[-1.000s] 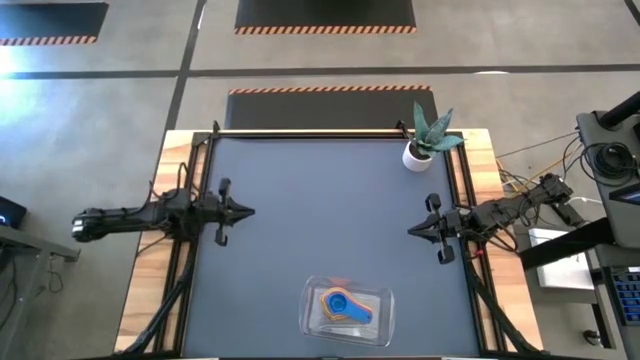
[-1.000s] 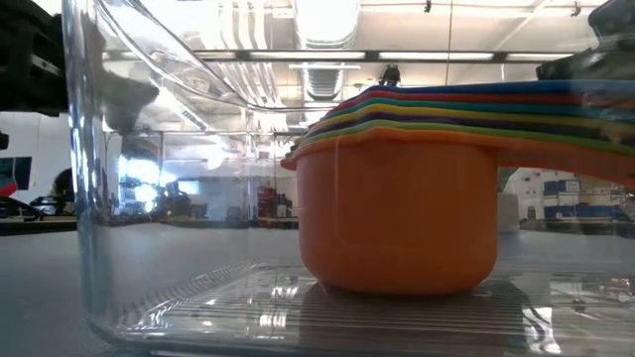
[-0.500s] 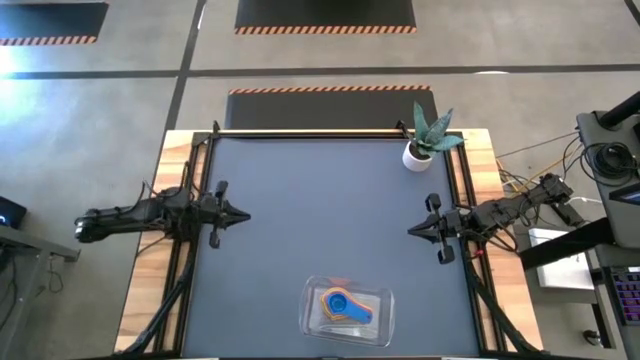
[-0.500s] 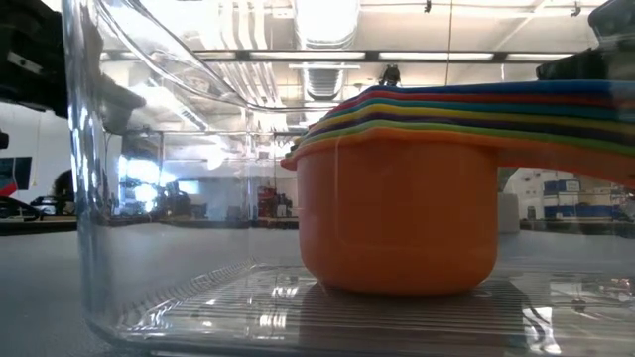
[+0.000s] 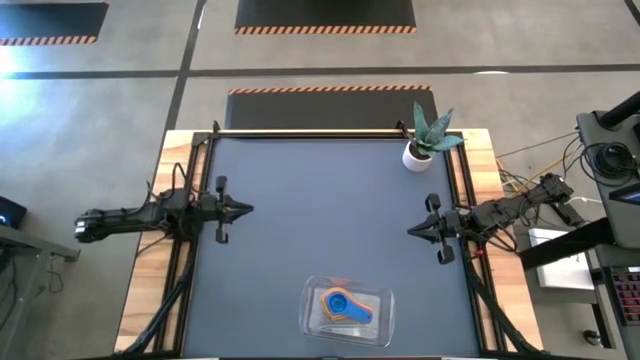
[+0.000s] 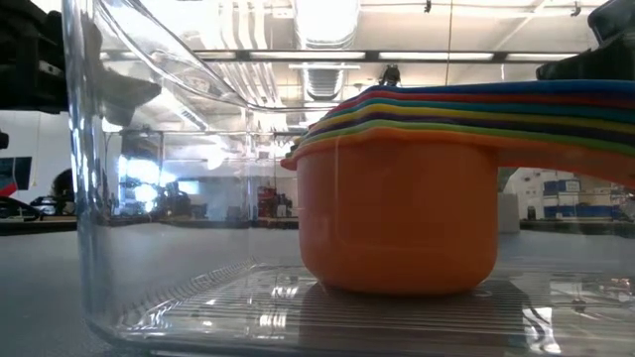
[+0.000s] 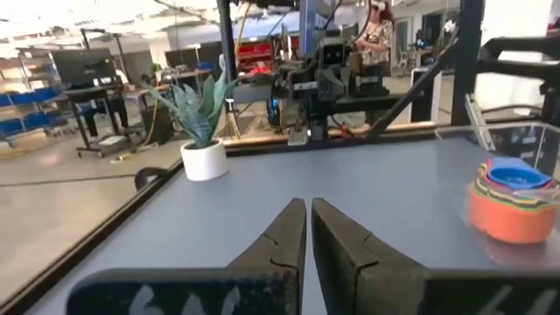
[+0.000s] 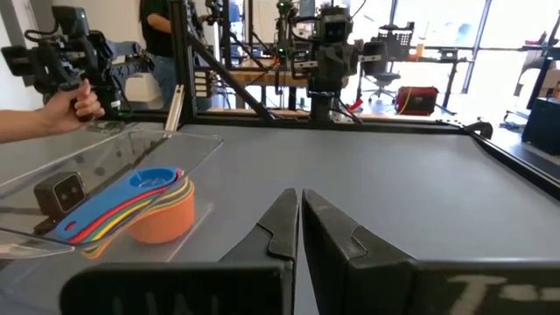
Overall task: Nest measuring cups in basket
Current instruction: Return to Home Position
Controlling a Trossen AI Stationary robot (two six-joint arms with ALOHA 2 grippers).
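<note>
Nested stack of coloured plastic measuring cups [image 5: 345, 305] lying in the clear, shallow rectangular plastic basket [image 5: 312, 296], away from both grippers.
The orange cup is at the bottom and the blue one on top. The basket stands at the middle of one edge of the dark table [image 5: 320, 190]. The left gripper [image 5: 247, 209] and the right gripper [image 5: 411, 231] hover at opposite sides, well apart from the basket, each with its fingers nearly together and holding nothing.

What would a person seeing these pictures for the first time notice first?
The stack of nested plastic measuring cups, orange at the bottom and blue on top, sits inside the clear rectangular plastic basket at the near edge of the dark table. The left tool and right tool are shut and empty at its sides.
</note>
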